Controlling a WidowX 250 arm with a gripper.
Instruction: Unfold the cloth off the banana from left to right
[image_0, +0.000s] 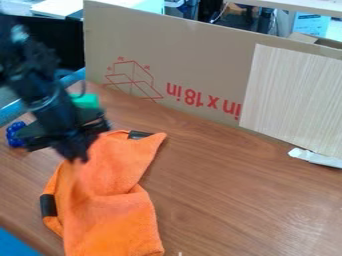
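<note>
Room beside cloth, barrier behind — cardboard (upright)

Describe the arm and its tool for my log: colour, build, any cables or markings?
The arm is black and built of chunky segments, with a small pale patch on its upper part and a thin dark cable looping out at one side. The tool is black too, with wide parts flaring out above its tip. I can't make out any lettering.
</note>
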